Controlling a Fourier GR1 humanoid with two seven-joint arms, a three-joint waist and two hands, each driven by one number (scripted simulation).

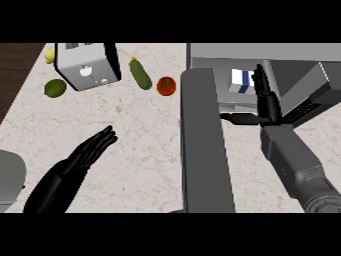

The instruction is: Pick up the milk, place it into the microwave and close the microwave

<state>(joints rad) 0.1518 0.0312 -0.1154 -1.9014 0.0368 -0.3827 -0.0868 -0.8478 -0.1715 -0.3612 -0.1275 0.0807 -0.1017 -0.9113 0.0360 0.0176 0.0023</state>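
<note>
I saw the pale marble tabletop (136,130) filling most of the head view, with dark wood showing along its left edge. The microwave (306,75) sat at the upper right, its grey door (202,145) swung wide open and jutting toward me down the middle, standing as a wall between my two arms. The toaster (88,65) stood tilted at the upper left. My left hand (81,157) rested low on the left, fingers straight and together. My right hand (265,97) reached into the microwave's cavity, its fingers straight and lying against the milk (239,80), a white and blue carton that stood inside. Between toaster and door lay a zucchini (140,73) and a tomato (166,86), and left of the toaster a lime (55,88) and a lemon (50,54).
</note>
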